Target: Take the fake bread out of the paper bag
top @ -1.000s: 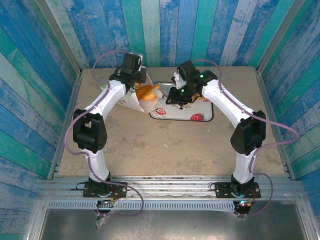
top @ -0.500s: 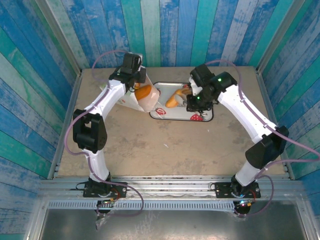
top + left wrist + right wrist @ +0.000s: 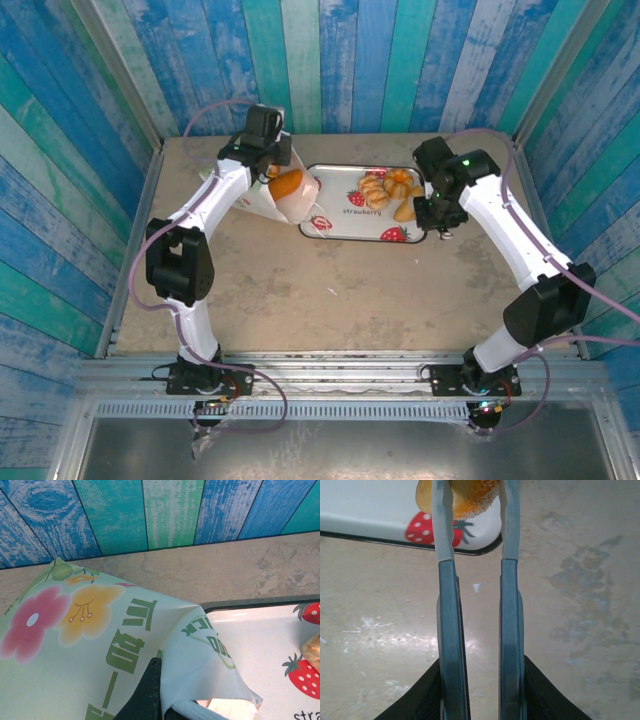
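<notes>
The white paper bag (image 3: 262, 200) lies on its side at the back left, its mouth facing the strawberry tray (image 3: 350, 222). An orange fake bread (image 3: 288, 184) shows in that mouth. My left gripper (image 3: 270, 166) is shut on the bag's upper edge; in the left wrist view a black finger (image 3: 146, 692) pinches the printed paper (image 3: 90, 630). Over the tray's right end, my right gripper (image 3: 418, 212) is shut on a golden fake bread piece (image 3: 470, 497), held between the fingertips above the tray corner (image 3: 485, 535). Two more rolls (image 3: 385, 187) lie on the tray.
Bare beige tabletop (image 3: 330, 290) stretches in front of the tray and bag. Blue-green plank walls (image 3: 330, 60) close in the back and both sides. A metal rail (image 3: 330, 385) runs along the near edge by the arm bases.
My right arm has swung from the bag's mouth rightward across the tray, carrying a bread piece to the tray's right end. The left gripper and the bag have stayed put.
</notes>
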### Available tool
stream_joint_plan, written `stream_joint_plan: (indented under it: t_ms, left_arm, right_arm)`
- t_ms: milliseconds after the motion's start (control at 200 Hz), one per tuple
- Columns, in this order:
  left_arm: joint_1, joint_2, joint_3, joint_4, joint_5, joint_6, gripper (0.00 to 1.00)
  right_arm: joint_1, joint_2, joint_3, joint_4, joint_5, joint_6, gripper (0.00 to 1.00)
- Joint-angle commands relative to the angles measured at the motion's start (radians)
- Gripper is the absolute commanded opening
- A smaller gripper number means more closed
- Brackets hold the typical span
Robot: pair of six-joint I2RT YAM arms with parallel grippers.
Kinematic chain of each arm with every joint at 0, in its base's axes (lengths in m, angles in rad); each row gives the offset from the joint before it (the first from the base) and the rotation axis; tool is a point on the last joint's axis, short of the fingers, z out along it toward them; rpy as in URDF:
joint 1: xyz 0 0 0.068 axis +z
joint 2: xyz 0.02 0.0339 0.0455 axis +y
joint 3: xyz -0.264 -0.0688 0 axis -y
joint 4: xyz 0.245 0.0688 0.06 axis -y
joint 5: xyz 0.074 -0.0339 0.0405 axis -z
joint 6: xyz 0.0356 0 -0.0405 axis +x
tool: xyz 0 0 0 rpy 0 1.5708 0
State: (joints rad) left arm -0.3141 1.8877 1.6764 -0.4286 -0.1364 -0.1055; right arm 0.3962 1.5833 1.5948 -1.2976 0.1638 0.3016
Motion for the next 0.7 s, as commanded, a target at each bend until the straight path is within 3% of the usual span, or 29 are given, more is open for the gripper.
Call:
stream_joint_plan:
  t_ms: [0,381,691]
  left_arm:
    - [0.001,-0.077,0.024,-0.010,-0.007,-0.010,0.00]
    - [0.001,-0.080,0.017,-0.012,-0.015,-0.010,0.00]
    - [0.001,-0.072,0.017,-0.009,-0.013,-0.010,0.00]
  right_arm:
    - [-0.003,0.001,0.008,-0.026,0.109,-0.019,0.12]
    - [0.000,0.086,0.050,-0.044,0.199,-0.050,0.13]
    - [0.059,0.176,0.111,-0.101,0.306,-0.045,0.16]
